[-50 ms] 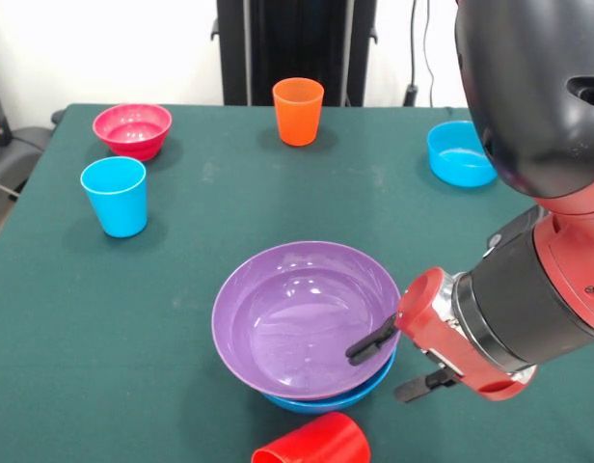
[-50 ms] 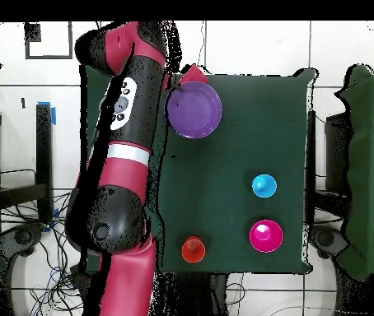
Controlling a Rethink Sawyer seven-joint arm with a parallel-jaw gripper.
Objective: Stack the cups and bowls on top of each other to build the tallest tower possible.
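Observation:
A purple bowl (image 1: pixel 305 318) sits nested in a blue bowl (image 1: pixel 326 399) at the table's near middle, forming a low tower; from above the purple bowl (image 2: pixel 194 111) shows beside the arm. My gripper (image 1: pixel 376 372) reaches in from the right, open, with one finger (image 1: pixel 369 345) inside the purple bowl's rim and the other (image 1: pixel 418 388) outside it. A red cup (image 1: pixel 311 446) lies on its side just in front of the stack. Standing apart are a light blue cup (image 1: pixel 115 196) (image 2: pixel 263 186), an orange cup (image 1: pixel 298 111) (image 2: pixel 193 248), a crimson bowl (image 1: pixel 133 129) (image 2: pixel 266 236) and a second blue bowl (image 1: pixel 459 154).
The dark green table cloth (image 1: pixel 162 386) carries everything. My bulky arm (image 1: pixel 538 106) fills the right side above the second blue bowl. The red cup lies close to the table's near edge.

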